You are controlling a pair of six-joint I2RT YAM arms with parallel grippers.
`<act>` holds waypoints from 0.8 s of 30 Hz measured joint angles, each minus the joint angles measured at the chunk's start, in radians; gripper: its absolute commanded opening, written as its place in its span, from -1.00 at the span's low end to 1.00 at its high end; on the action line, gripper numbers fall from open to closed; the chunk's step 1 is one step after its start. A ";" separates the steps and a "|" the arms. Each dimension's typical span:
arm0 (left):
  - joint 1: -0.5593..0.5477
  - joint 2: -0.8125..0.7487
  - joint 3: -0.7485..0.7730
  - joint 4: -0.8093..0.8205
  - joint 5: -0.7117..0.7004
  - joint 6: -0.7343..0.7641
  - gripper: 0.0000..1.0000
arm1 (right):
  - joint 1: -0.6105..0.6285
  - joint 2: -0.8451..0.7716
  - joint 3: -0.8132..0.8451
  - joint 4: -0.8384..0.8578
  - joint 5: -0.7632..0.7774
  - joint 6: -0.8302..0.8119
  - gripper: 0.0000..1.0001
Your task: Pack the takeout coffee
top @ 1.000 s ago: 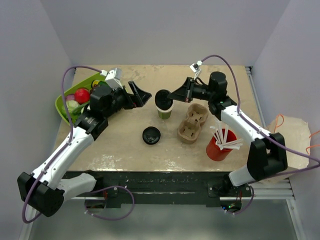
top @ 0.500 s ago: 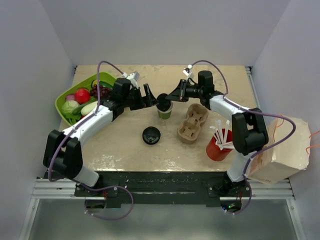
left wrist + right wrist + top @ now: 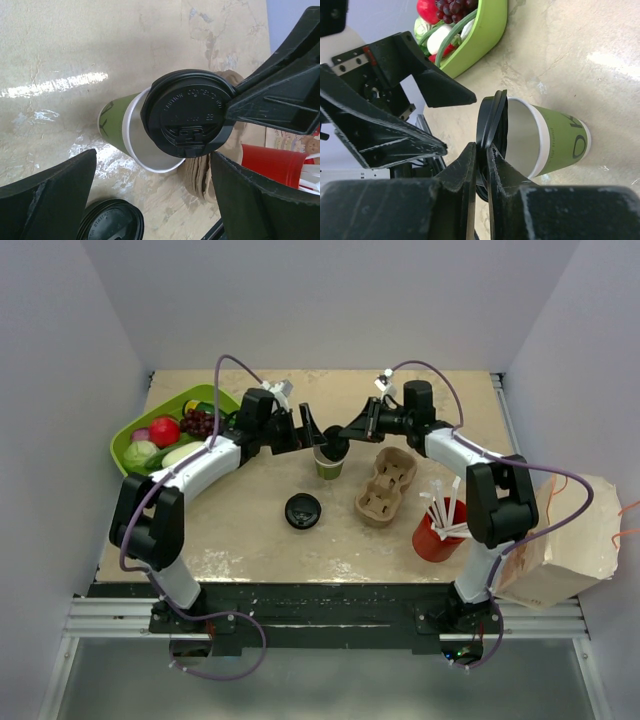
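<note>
Both arms have stretched out low over the table since a second ago, and the left gripper point(image 3: 312, 432) has come up close to the green cup point(image 3: 328, 466) it earlier stood apart from. Pale grey walls point(image 3: 320, 300) close in a mottled beige table point(image 3: 250, 545) on three sides, and a crumpled paper bag point(image 3: 565, 540) sits off its right edge. The left arm reaches in a long diagonal from the near left. Its fingers point(image 3: 50, 200) are spread wide to the left of the cup without touching it. The right arm bends in from the right, and the right gripper point(image 3: 482, 147) pinches the rim of the black lid point(image 3: 187, 115) between nearly closed fingers. A green tray point(image 3: 215, 398) of fruit and vegetables lies at the far left. A cardboard cup carrier point(image 3: 387, 485) lies just right of the cup, and a red cup point(image 3: 435, 540) with white straws stands nearer the front right. The green cup stands upright near the table's middle. The lid is held tilted against its mouth, not seated, so part of the pale inside shows. A loose lid point(image 3: 302, 511) lies flat in front of the cup.
</note>
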 measured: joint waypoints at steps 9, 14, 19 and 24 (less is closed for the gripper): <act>0.000 0.070 0.031 0.000 0.014 0.000 0.99 | -0.005 0.011 0.009 -0.028 0.015 -0.022 -0.56; 0.000 0.084 0.034 0.003 0.023 -0.001 0.99 | -0.005 0.023 0.019 -0.067 0.027 -0.047 -0.48; 0.000 0.095 0.034 0.005 0.031 -0.002 0.99 | -0.005 0.023 0.033 -0.103 0.061 -0.076 -0.40; 0.000 0.097 0.034 0.009 0.042 -0.012 0.99 | -0.005 0.041 0.043 -0.111 0.074 -0.095 -0.39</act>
